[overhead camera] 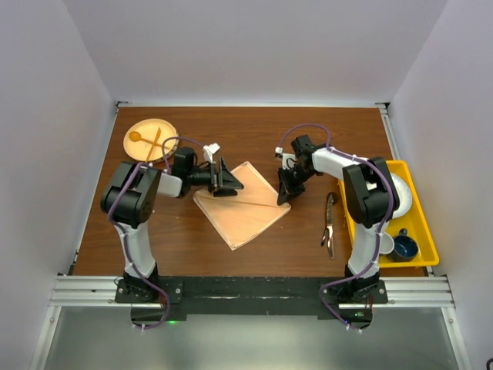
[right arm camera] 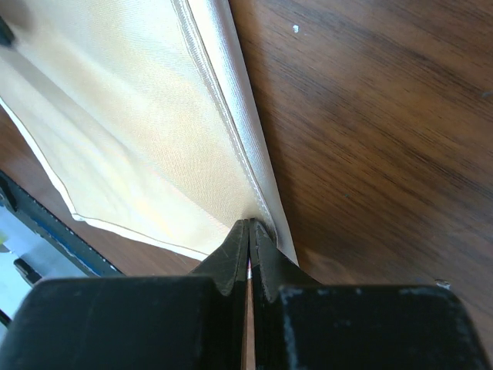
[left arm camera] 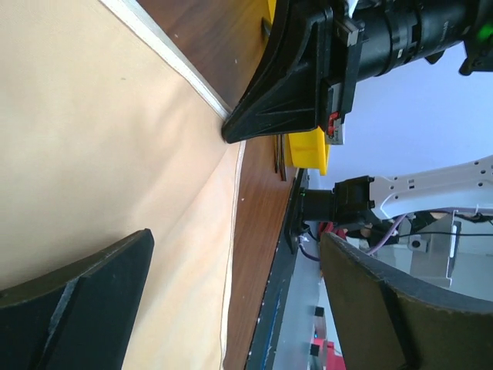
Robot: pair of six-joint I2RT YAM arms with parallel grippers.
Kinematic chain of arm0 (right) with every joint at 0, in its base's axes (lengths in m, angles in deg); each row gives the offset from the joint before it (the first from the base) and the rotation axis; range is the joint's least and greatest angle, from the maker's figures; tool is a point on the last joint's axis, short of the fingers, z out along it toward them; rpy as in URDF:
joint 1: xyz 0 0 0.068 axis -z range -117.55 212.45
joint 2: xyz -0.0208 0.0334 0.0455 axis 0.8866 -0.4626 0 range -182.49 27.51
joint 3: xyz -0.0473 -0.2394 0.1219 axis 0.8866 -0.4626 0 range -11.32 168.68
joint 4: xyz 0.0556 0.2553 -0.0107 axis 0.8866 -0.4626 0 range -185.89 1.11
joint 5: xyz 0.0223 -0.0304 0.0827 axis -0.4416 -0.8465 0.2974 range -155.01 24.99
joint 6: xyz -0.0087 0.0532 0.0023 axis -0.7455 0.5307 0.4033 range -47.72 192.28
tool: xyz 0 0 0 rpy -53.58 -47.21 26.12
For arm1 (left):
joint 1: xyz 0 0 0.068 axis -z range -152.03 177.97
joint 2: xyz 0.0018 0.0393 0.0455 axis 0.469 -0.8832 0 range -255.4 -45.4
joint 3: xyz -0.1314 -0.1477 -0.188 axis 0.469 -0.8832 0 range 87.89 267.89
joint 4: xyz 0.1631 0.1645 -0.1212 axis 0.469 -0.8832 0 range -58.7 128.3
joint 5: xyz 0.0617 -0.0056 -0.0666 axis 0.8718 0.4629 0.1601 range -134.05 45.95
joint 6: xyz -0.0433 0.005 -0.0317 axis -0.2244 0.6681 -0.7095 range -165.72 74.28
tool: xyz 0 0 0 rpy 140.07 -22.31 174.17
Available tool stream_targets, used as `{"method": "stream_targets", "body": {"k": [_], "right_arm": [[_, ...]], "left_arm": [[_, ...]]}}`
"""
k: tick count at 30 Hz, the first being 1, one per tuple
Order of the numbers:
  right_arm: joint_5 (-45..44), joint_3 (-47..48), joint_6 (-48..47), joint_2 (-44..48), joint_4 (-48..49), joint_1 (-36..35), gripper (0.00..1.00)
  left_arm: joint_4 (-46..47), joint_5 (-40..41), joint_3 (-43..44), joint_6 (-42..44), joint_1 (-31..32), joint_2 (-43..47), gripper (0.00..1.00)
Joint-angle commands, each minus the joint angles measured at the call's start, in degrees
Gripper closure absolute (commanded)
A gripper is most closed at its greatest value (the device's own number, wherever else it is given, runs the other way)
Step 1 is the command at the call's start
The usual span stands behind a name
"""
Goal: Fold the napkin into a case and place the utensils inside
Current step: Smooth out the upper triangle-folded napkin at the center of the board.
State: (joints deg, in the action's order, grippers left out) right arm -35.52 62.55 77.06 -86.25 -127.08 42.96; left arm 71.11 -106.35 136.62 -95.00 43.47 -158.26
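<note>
Top external: where's the napkin point(overhead camera: 243, 208)?
— Middle of the surface point(overhead camera: 154, 231); the utensils point(overhead camera: 330, 223) lie at its 3 o'clock.
Left wrist?
— My left gripper point(left arm camera: 235, 239) is spread apart over the napkin.
Right wrist?
— My right gripper point(right arm camera: 249, 231) pinches the napkin's edge at 6 o'clock. Slick satin could slip free if I pull fast.

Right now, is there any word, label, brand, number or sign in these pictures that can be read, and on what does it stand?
No text can be read in any view.
The napkin, the yellow bin and the plate show no print.
The white part on the left wrist and the white part on the right wrist are too small to tell whether they bear text.
</note>
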Motion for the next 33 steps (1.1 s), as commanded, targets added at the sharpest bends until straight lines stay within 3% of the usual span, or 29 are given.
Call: {"method": "stream_targets", "body": {"k": [1, 3, 6, 7, 10, 11, 15, 17, 23, 33], "right_arm": [[-3.8, -1.0, -2.3, -0.7, -0.4, -0.5, 1.00], [-1.9, -0.1, -2.0, 0.0, -0.7, -0.9, 1.00], [3.0, 1.0, -0.9, 1.8, -0.7, -1.4, 0.95], [4.3, 2.1, -0.8, 2.2, -0.9, -1.5, 0.92], [7.6, 4.4, -0.3, 4.4, -1.3, -1.8, 0.87], [8.4, 5.1, -0.5, 4.9, -1.9, -2.0, 0.87], [9.6, 7.7, -1.3, 6.4, -1.4, -2.0, 0.83], [8.7, 9.7, -2.9, 5.2, -1.3, -2.2, 0.82], [6.9, 11.5, -4.4, -0.1, 0.7, -2.8, 0.81], [4.0, 1.6, -9.7, 0.7, 2.5, -3.5, 0.80]], "left_arm": [[-6.4, -3.5, 1.2, 7.0, -5.0, 4.2, 0.09], [-11.5, -4.3, 4.0, 11.7, -5.7, 5.9, 0.12], [-26.5, -4.0, 11.5, 26.0, -6.4, 7.6, 0.20], [-38.0, -2.5, 13.8, 36.3, -6.4, 7.7, 0.22], [-50.6, 2.9, 19.5, 50.4, -6.4, 8.4, 0.44], [-52.5, 4.5, 20.5, 53.1, -6.5, 8.5, 0.56], [-59.3, 10.2, 22.2, 61.7, -6.0, 8.4, 0.78], [-62.7, 12.8, 23.0, 65.2, -4.7, 7.9, 0.82], [-61.7, 18.4, 21.4, 64.2, -1.4, 6.4, 0.84], [-60.3, 22.9, 20.8, 64.8, 0.0, 2.6, 0.82]]}}
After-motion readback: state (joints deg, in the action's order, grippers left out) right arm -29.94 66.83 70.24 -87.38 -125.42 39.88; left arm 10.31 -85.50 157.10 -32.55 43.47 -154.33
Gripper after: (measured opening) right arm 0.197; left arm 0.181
